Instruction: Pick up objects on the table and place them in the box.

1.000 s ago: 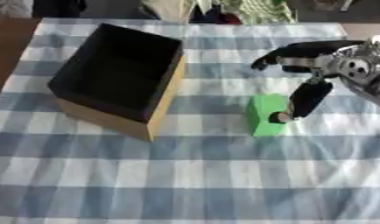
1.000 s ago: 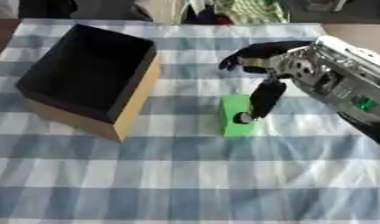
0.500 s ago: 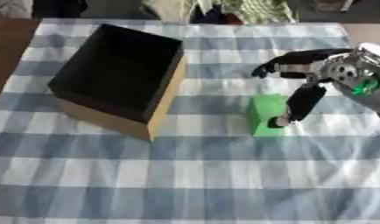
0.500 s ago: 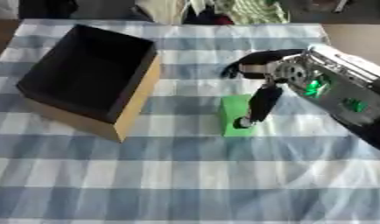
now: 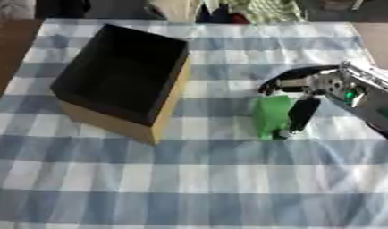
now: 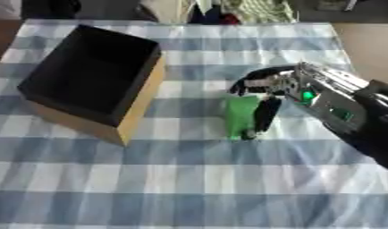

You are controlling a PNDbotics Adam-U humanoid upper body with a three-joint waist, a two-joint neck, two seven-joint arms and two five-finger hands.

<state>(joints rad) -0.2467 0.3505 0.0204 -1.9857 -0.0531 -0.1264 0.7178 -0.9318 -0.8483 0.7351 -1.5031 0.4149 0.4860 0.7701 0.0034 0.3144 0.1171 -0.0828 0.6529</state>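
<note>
I count 1 box [image 5: 123,85], open top, black inside w/ tan outer walls. 1 green block [image 5: 271,116], the only loose obj I can see on the cloth. 1 blue-and-white checked tablecloth [image 5: 189,188] under it all. 1 of my hands in view, the right hand [image 5: 300,98]. Some clutter at far edge, can't count it.
</note>
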